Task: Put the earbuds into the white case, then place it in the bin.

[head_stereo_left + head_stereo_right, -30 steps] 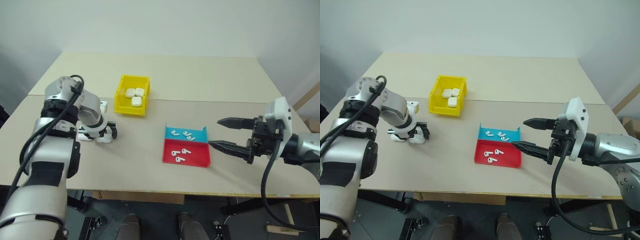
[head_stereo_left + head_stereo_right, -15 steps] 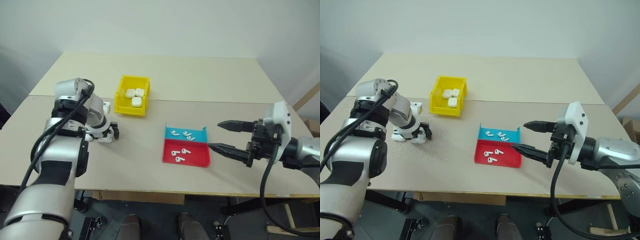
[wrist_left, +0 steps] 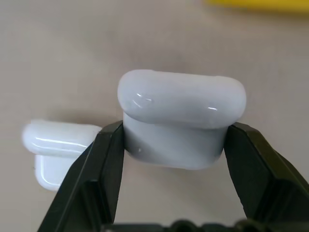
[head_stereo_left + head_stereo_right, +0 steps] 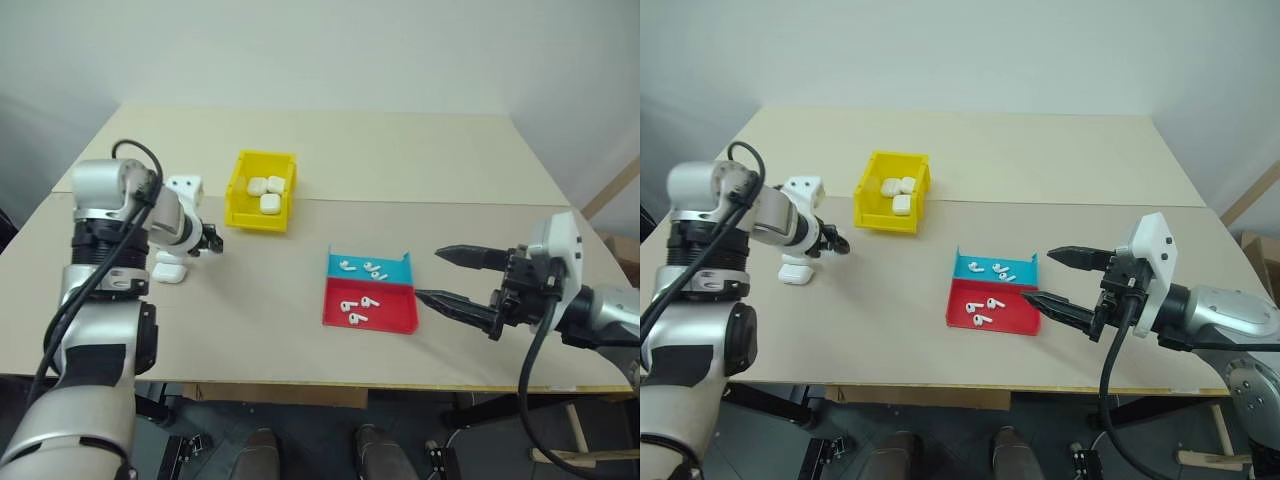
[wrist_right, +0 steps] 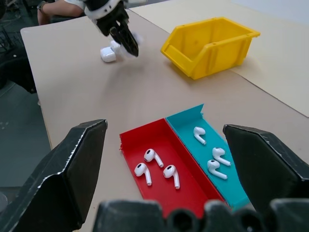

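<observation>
The right gripper [image 4: 452, 278], its two black fingers spread wide and empty, hovers just beside a shallow red plastic tray [image 4: 392, 318] holding three tiny glossy white earbuds [image 4: 357, 307]. Touching it behind is a shallow blue plastic tray [image 4: 395, 274] with three more. Farther left, the left gripper [image 3: 174, 145] pinches a small glossy white rounded case [image 3: 179, 123] by its lower half, above the beige table [image 4: 270, 310]. A second identical case [image 4: 169, 271] lies beneath. Farthest, a bright yellow open plastic bin [image 4: 247, 206] holds three cases. Risks, as a judgement: the slick case could slip or twist between the fingers. Its lid looks open, so an earbud can go in without opening it first.
</observation>
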Action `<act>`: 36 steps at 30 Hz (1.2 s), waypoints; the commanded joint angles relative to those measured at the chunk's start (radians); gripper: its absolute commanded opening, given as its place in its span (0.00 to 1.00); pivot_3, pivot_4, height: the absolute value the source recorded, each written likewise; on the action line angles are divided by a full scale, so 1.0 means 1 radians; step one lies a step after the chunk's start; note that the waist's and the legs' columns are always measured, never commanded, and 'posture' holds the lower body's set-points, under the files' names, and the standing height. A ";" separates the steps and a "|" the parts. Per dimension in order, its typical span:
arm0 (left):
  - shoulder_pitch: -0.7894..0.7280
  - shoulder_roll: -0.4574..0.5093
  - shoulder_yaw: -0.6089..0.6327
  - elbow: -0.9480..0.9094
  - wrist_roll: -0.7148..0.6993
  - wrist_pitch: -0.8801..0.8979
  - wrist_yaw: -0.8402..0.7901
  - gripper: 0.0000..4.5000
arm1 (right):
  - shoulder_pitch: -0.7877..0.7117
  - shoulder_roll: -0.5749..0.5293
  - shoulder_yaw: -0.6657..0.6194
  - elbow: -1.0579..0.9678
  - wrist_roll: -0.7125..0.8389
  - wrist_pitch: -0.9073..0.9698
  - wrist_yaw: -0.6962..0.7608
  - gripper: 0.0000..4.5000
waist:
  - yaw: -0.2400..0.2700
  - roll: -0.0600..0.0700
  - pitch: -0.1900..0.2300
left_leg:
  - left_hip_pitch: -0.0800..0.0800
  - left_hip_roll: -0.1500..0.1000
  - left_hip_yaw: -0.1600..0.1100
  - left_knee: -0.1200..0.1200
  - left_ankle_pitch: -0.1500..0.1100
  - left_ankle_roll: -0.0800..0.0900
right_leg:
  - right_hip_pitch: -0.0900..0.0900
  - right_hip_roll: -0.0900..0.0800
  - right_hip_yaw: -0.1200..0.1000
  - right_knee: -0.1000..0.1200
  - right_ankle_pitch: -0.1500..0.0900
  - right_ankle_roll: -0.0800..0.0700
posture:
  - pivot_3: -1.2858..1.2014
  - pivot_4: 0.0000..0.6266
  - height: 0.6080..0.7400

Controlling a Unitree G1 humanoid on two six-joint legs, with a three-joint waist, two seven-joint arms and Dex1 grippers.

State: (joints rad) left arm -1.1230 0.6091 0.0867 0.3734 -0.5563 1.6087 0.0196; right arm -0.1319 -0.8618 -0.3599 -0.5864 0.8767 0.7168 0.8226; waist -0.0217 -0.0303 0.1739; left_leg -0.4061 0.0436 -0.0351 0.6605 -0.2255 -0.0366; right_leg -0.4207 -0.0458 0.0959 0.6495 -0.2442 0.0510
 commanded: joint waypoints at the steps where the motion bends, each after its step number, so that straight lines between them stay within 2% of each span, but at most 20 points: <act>1: 0.102 0.004 0.082 -0.312 -0.034 -0.097 -0.079 0.63 | -0.032 0.015 0.005 0.000 -0.010 -0.049 0.000 1.00 | 0.001 0.000 0.000 | 0.000 0.000 0.000 0.000 0.000 0.000 | 0.000 0.000 0.000 0.000 0.000 0.000 | 0.52 0.24 1.00; 4: 0.256 -0.042 0.167 -0.606 -0.051 -0.313 -0.129 0.63 | -0.060 0.029 0.033 0.021 -0.032 -0.066 -0.003 1.00 | 0.002 0.000 0.000 | 0.000 0.001 0.000 0.000 0.000 0.000 | 0.000 0.000 0.000 0.000 0.000 0.000 | 0.52 0.24 1.00; 6: 0.311 -0.065 0.216 -0.688 -0.083 -0.389 -0.185 0.63 | -0.082 0.039 0.050 0.035 -0.041 -0.074 0.001 1.00 | 0.005 0.000 0.000 | 0.000 0.001 0.001 0.000 0.000 -0.001 | -0.001 0.000 0.001 0.000 0.000 -0.001 | 0.52 0.24 1.00; 9: 0.358 -0.083 0.265 -0.717 -0.140 -0.519 -0.312 0.63 | -0.108 0.048 0.071 0.055 -0.058 -0.085 0.011 1.00 | 0.005 0.000 0.000 | 0.001 0.001 0.001 0.000 0.001 -0.001 | 0.000 0.000 0.000 0.000 0.001 -0.001 | 0.52 0.24 1.00; 14: 0.388 -0.038 0.184 -0.637 -0.096 -0.854 -0.647 0.63 | -0.165 0.031 0.098 0.096 -0.064 -0.084 0.059 1.00 | 0.007 0.000 -0.001 | 0.002 0.001 0.001 0.000 0.001 -0.001 | 0.002 0.000 0.000 -0.001 0.001 -0.001 | 0.52 0.24 1.00; 18: 0.432 -0.064 0.186 -0.612 -0.177 -1.018 -0.888 0.63 | -0.203 0.007 0.108 0.103 -0.063 -0.051 0.066 1.00 | 0.006 0.000 -0.001 | 0.001 0.001 0.002 0.000 0.001 -0.001 | 0.002 0.000 0.000 -0.002 0.001 -0.001 | 0.52 0.24 1.00; 21: 0.437 -0.070 0.215 -0.603 -0.308 -0.976 -0.971 0.63 | -0.232 -0.043 0.166 0.090 -0.133 -0.014 0.029 1.00 | 0.004 0.000 -0.001 | 0.000 0.002 0.002 0.000 0.001 -0.001 | 0.001 0.000 0.000 -0.002 0.001 -0.001 | 0.52 0.24 1.00; 25: 0.477 -0.008 0.167 -0.575 -0.328 -1.005 -1.174 0.63 | -0.283 -0.077 0.193 0.065 -0.122 0.055 -0.006 1.00 | -0.002 0.001 -0.001 | 0.001 0.002 0.002 0.000 0.001 -0.001 | 0.001 0.001 0.000 -0.001 0.001 -0.001 | 0.52 0.24 1.00; 29: 0.550 0.058 0.114 -0.573 -0.364 -1.013 -1.439 0.63 | -0.344 -0.121 0.252 0.050 -0.129 0.098 0.033 1.00 | -0.013 0.001 -0.001 | 0.001 0.002 0.002 0.000 0.000 0.000 | 0.001 0.001 0.000 -0.001 0.001 -0.001 | 0.52 0.24 1.00; 36: 0.595 0.011 0.034 -0.577 -0.283 -1.119 -1.487 0.63 | -0.490 -0.131 0.438 0.060 -0.182 0.155 0.099 1.00 | -0.016 0.001 -0.001 | 0.001 0.003 0.002 0.000 0.000 0.000 | 0.001 0.001 0.000 -0.002 0.000 -0.001 | 0.52 0.24 1.00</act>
State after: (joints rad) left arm -0.5329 0.6210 0.1281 -0.1839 -0.8548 0.5278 -1.4479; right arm -0.5848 -0.9847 0.0587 -0.5102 0.7062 0.8481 0.9045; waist -0.0379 -0.0291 0.1729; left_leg -0.4052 0.0465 -0.0331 0.6608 -0.2252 -0.0365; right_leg -0.4199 -0.0445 0.0959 0.6477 -0.2438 0.0498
